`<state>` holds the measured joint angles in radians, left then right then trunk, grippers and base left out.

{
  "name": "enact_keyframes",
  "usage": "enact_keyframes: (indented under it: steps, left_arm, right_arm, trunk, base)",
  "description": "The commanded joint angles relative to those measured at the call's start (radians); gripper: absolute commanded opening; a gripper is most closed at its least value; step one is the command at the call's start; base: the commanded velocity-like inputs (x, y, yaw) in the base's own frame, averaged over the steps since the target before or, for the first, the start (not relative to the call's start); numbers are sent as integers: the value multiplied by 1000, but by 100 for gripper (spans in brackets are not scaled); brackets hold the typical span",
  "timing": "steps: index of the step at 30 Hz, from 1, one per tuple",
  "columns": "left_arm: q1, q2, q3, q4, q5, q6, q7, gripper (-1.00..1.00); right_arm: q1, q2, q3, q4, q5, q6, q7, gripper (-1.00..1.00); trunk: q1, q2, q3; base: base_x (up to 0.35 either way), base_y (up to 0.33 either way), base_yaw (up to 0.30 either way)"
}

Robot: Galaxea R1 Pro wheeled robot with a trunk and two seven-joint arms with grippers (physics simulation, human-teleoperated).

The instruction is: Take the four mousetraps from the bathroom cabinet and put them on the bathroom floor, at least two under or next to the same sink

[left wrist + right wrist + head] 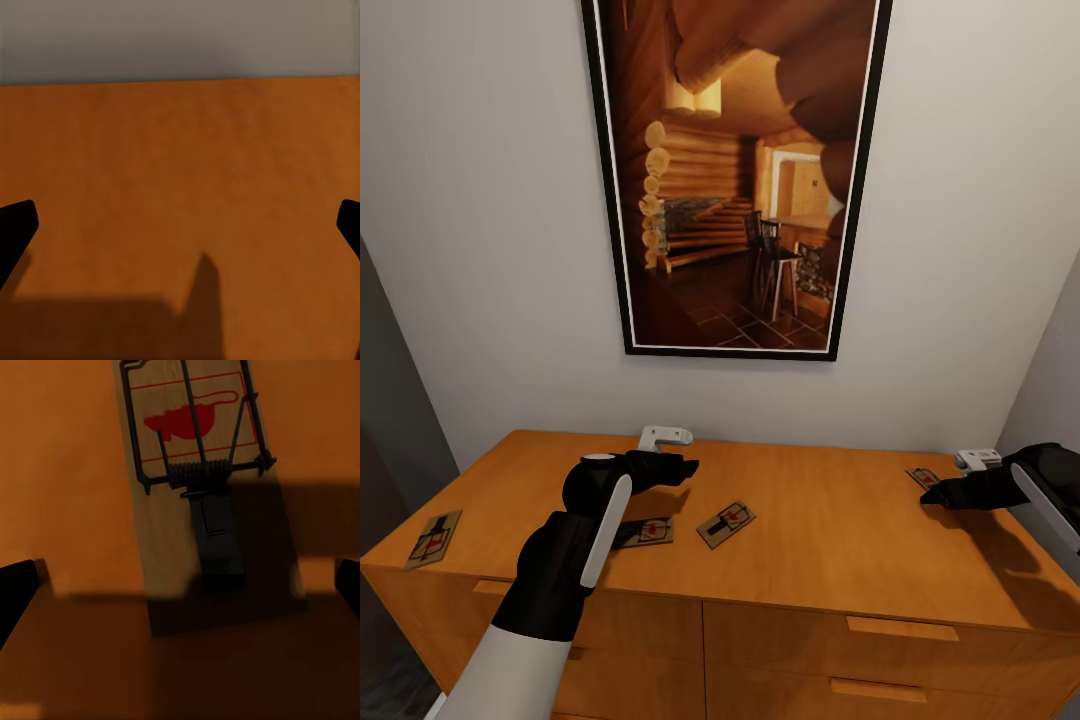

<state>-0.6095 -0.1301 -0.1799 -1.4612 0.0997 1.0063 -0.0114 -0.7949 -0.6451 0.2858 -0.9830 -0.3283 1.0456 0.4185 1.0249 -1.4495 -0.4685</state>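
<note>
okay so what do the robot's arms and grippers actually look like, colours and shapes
Both arms have white shells with black joint sections. The left arm has a white forearm, a bulky black wrist and a white strip along it. The left gripper and right gripper are black with tapered black fingers. No cables or markings show.

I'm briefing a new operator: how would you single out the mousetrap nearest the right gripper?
Start at the orange wooden cabinet top under the framed cabin picture. Follow it to its far right end, where the right gripper hovers. That mousetrap lies alone just at the fingertips, while the other three sit at the middle and left.
</note>
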Motion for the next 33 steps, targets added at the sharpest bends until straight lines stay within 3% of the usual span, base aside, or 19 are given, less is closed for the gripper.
enact_keyframes:
  steps: [1,17,18,33]
  left_arm:
    - [-1,0,0,-1,6,5,2,100]
    - [-1,0,0,-1,6,5,2,100]
    - [-1,0,0,-1,5,5,2,100]
    - [-1,-1,0,-1,5,5,2,100]
  right_arm:
    - [0,-1,3,10,10,2,8,100]
    - [0,0,3,10,9,2,7,100]
    - [0,0,3,11,9,2,7,-100]
    - [0,-1,0,61,10,2,8,-100]
  trunk:
    - [0,0,-1]
    - [0,0,-1]
    - [0,0,-1]
    - [0,0,-1]
  base:
    - [0,0,0]
    - [0,0,0]
    - [0,0,0]
    - [0,0,0]
